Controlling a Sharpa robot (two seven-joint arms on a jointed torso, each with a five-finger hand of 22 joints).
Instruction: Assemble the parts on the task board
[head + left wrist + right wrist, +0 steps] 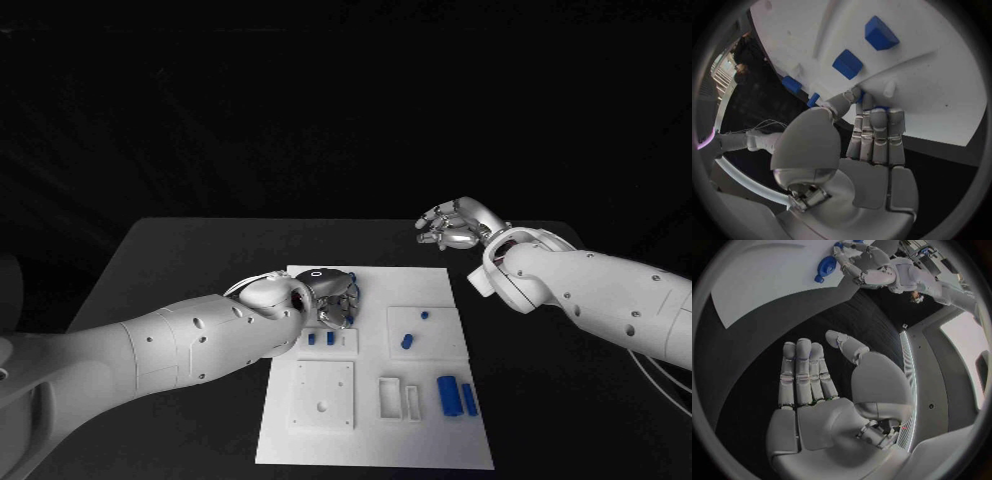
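The white task board [433,440] lies in the middle of the black table. My left hand [320,297] is over its far left corner, fingertips down on the board [942,90]. Its thumb and fingers [873,127] pinch a small blue part [881,107], mostly hidden by them. A blue ring-shaped part [824,267] lies by that hand [876,267]. Other blue parts sit on the board: two small ones [322,338], two on the raised plate [408,341], two longer ones [457,395]. My right hand [459,225] hovers beyond the board's far right corner, fingers partly curled, holding nothing [811,390].
A white square plate with a hole [322,395] and a narrow white frame [392,397] sit on the board's near half. A short white peg [889,90] stands close to my left fingertips. Bare black table [173,260] surrounds the board.
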